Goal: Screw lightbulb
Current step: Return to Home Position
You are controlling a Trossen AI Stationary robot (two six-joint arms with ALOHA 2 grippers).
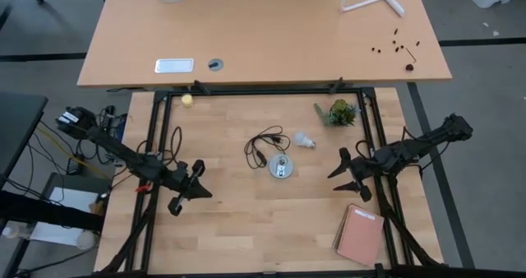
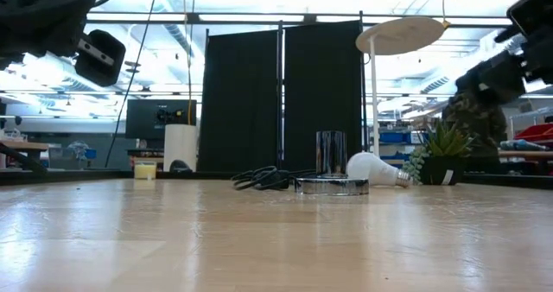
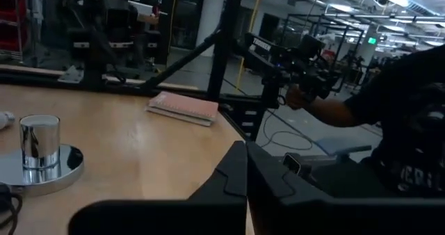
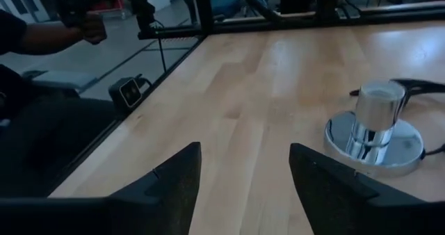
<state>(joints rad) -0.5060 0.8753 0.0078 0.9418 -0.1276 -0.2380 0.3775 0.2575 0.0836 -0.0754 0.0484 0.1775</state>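
Observation:
The white lightbulb [image 1: 305,140] [image 2: 373,169] lies on its side on the wooden table, just beyond the round silver socket disc [image 1: 281,166] [image 2: 331,185]. The disc's upright metal tube [image 3: 38,141] [image 4: 376,113] stands on it, and its black cord [image 1: 263,145] coils beside it. My left gripper [image 1: 201,190] [image 3: 245,174] is shut and empty, well to the left of the disc. My right gripper [image 1: 342,179] [image 4: 243,172] stands open and empty to the disc's right, pointing at it.
A pink notebook [image 1: 359,234] [image 3: 184,108] lies at the near right. A small potted plant [image 1: 339,112] [image 2: 445,158] stands at the far right, and a yellowish ball [image 1: 187,99] at the far left. Beyond the table's side a person's hand [image 4: 90,28] holds a device.

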